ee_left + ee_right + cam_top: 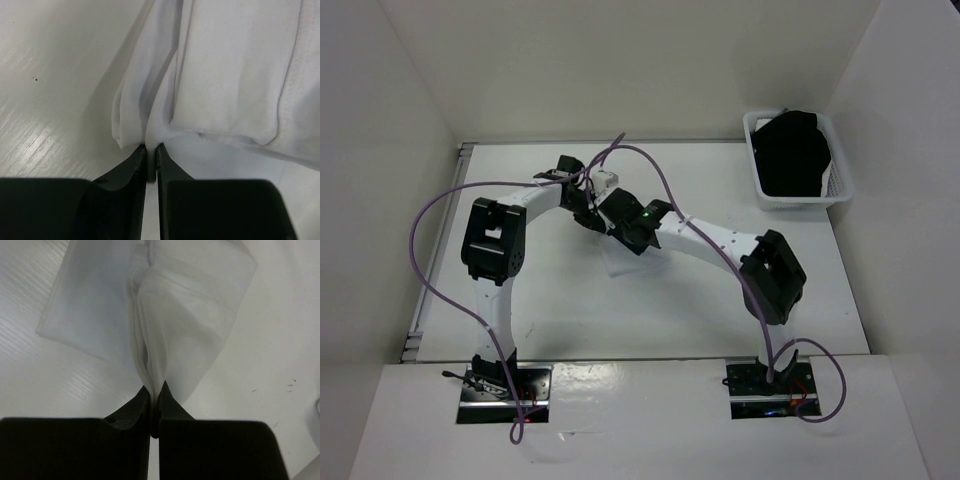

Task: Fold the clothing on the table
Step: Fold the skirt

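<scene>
The clothing is thin white fabric, gathered into folds and lying on the white table. In the top view the two arms meet over the table's middle and hide most of it; only a pale edge of the clothing shows below them. My left gripper is shut on a bunched fold at the fabric's edge. My right gripper is pinched tight on another fold of the clothing, which fans out ahead of it. Seen from above, the left gripper and right gripper sit close together.
A white slotted basket holding a black garment stands at the back right corner. A metal rail runs along the table's left edge. White walls enclose the table on three sides. Purple cables loop over both arms.
</scene>
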Motion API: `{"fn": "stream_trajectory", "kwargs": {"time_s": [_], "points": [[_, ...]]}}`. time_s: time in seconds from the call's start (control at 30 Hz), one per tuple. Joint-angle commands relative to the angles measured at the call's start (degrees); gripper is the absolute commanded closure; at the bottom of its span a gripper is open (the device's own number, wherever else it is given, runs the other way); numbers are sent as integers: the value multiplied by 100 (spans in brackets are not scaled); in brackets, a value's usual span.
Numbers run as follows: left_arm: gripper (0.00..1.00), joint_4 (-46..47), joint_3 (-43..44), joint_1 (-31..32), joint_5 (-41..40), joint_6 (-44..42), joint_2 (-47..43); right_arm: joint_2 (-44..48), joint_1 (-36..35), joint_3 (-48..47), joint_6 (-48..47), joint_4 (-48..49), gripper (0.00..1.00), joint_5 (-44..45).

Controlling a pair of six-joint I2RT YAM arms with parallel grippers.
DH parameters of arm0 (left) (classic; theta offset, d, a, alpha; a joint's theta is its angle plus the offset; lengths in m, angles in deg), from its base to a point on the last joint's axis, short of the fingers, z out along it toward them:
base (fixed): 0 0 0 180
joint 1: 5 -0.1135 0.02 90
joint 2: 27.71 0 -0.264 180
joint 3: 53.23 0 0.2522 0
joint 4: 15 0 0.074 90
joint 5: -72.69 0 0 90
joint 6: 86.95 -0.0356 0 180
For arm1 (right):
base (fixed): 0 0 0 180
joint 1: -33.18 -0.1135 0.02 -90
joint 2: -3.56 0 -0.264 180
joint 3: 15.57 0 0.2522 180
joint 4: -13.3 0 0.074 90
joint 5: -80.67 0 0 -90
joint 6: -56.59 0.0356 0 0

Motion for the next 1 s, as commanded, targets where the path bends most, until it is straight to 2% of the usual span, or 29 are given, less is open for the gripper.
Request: {"fn": "stream_trajectory", "kwargs": {"time_s": [0.0,0.17,0.27,0.4,0.43,0.53,0.57,0.73,0.97], "points": [[84,-233,-75,-5,-121,-35,159,-286,-181,-105,-54,90,100,265],[82,-285,-75,-5,-68,18,159,-515,-181,-535,-1,90,100,266],[82,-338,-75,-5,-68,18,159,-568,151,-851,323,90,100,284],[82,-339,-75,-5,-68,-35,159,-306,1371,-906,815,-15,100,-277],[82,-339,-75,-5,-68,-35,159,-244,2027,-844,886,-16,100,-732],[82,-391,-75,-5,-68,-35,159,-112,2996,-467,974,-68,100,-1236],[82,-391,-75,-5,-68,-35,159,-111,3122,-352,974,-68,100,-1237],[81,-391,-22,48,-15,18,159,-111,3255,342,921,-16,100,-1237],[81,-444,-22,48,-15,18,159,-489,3255,466,921,-68,100,-1536]]}}
